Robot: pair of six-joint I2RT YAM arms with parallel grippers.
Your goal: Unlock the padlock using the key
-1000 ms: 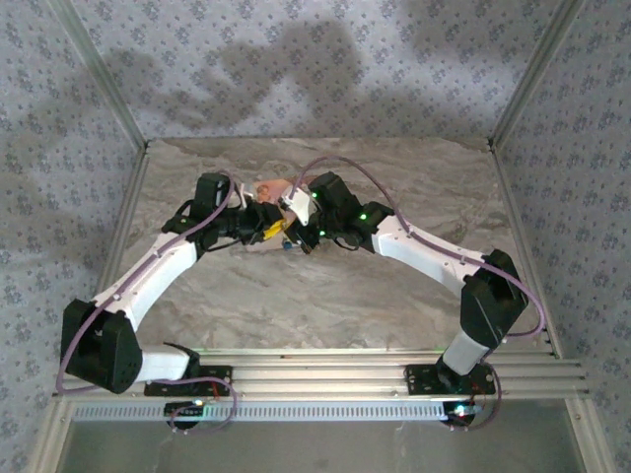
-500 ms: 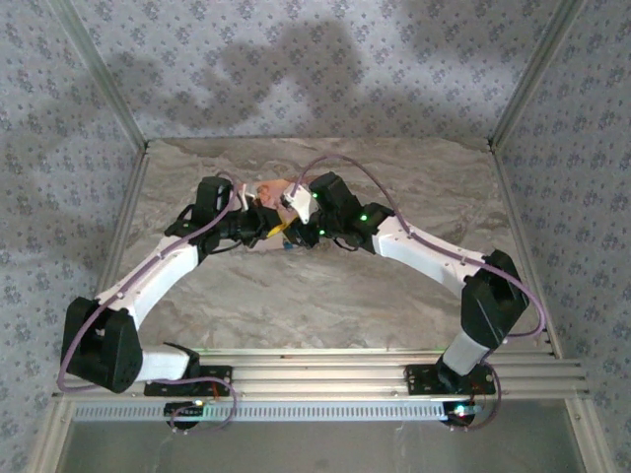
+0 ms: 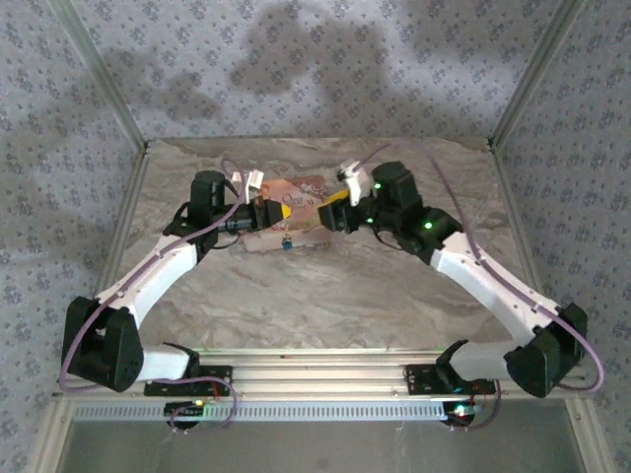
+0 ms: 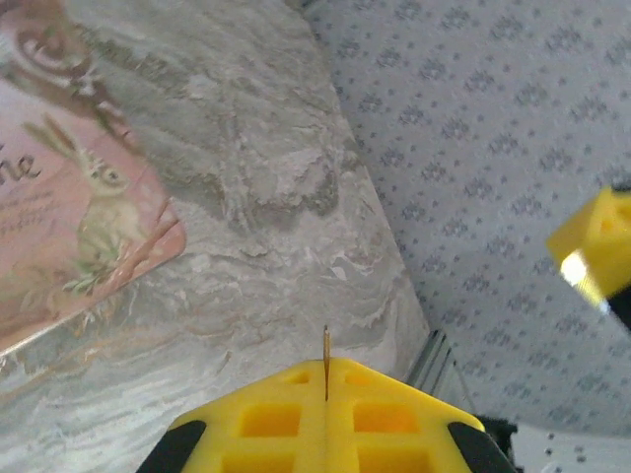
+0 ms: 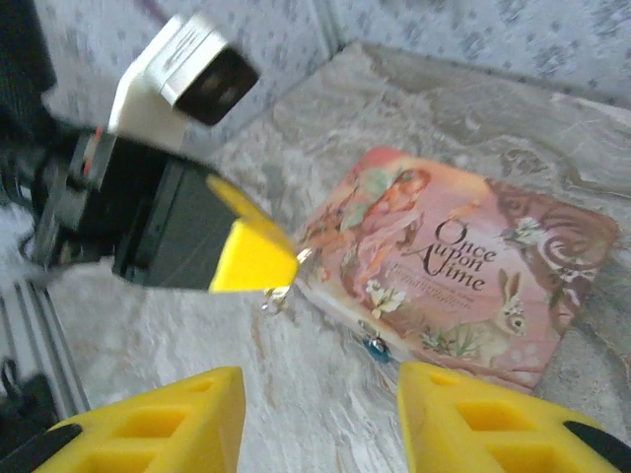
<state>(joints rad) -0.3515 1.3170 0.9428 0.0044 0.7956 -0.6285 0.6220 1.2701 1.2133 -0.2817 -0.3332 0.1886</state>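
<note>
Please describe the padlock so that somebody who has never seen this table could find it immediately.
In the far middle of the marble-patterned table lies a flat pink storybook. Right at the book's edge nearest the arm bases is the padlock. It is a tiny blue speck, far smaller than the book, and the only blue thing on the table.
</note>
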